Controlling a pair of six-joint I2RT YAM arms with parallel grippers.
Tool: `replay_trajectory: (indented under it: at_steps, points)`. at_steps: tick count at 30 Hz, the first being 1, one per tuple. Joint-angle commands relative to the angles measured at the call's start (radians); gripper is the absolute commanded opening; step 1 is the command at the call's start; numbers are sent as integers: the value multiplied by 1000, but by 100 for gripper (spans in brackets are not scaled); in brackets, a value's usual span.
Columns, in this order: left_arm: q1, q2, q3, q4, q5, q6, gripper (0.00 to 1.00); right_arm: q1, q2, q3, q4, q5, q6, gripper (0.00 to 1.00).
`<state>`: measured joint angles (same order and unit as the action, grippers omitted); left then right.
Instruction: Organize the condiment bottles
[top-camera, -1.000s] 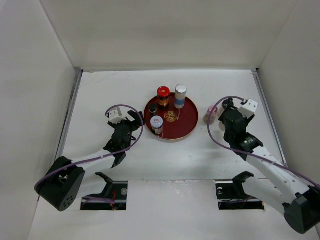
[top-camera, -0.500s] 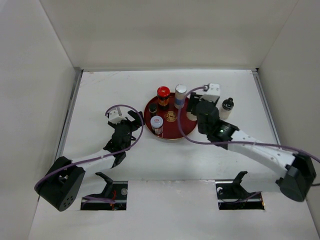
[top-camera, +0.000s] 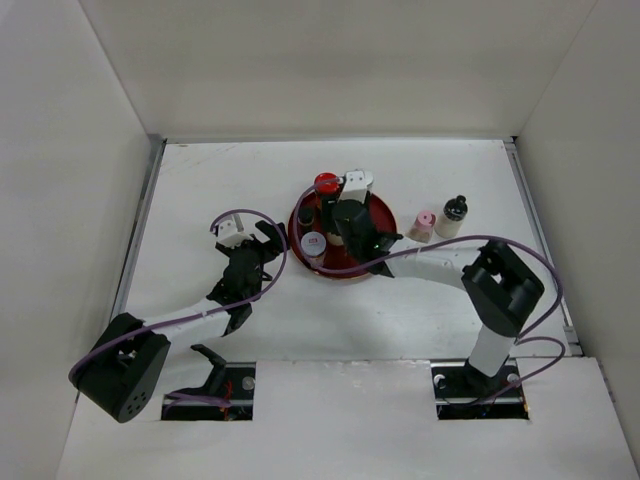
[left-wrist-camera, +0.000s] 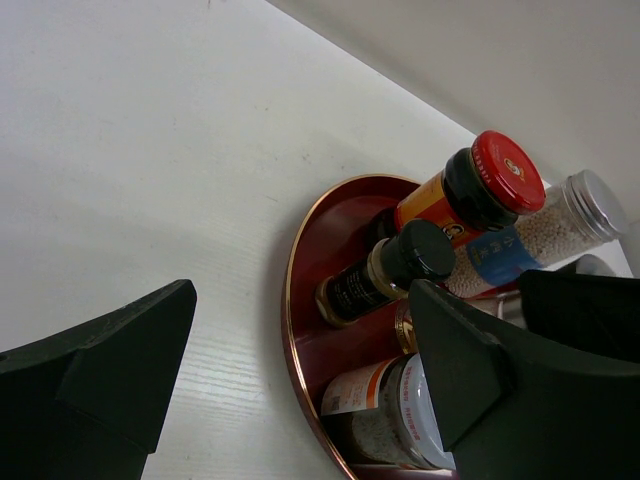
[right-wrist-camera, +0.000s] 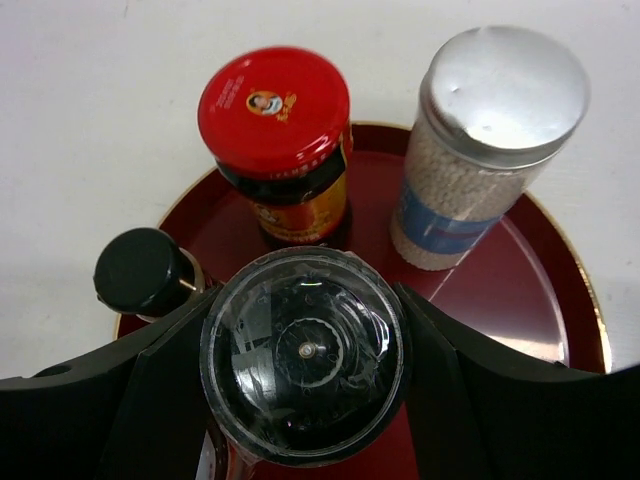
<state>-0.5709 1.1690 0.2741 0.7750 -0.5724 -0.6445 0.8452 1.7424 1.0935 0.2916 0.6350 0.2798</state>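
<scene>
A dark-red round tray (top-camera: 385, 240) holds a red-capped jar (top-camera: 326, 183), a small black-capped bottle (top-camera: 306, 214) and a white-lidded jar (top-camera: 314, 243). My right gripper (top-camera: 348, 232) is over the tray, shut on a grinder with a clear domed cap (right-wrist-camera: 303, 355). Behind the grinder stand the red-capped jar (right-wrist-camera: 275, 110), the silver-capped shaker with a blue band (right-wrist-camera: 500, 100) and the black-capped bottle (right-wrist-camera: 143, 270). My left gripper (top-camera: 262, 240) is open and empty left of the tray; its view shows the tray rim (left-wrist-camera: 292, 330) between its fingers (left-wrist-camera: 470, 350).
A pink-capped bottle (top-camera: 423, 224) and a black-capped bottle (top-camera: 453, 215) stand on the table right of the tray. White walls enclose the table on three sides. The right arm stretches across from the right base to the tray.
My right arm has swung left from beside the pink-capped bottle to above the tray, with the grinder in its jaws. The left arm has not moved.
</scene>
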Motion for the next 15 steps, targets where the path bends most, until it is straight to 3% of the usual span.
replay_trajectory:
  at_steps: [1,8,13,15]
  points:
    - [6,-20,-10,55,-3,-12,88,5,12,66,156,-11,2,59]
    - [6,-12,-7,55,0,-14,88,1,48,37,165,-8,18,69]
    - [7,-14,-7,55,-1,-14,88,1,-7,13,130,-14,30,98]
    - [7,-14,-7,55,-1,-14,88,-1,-87,-4,103,-18,24,100]
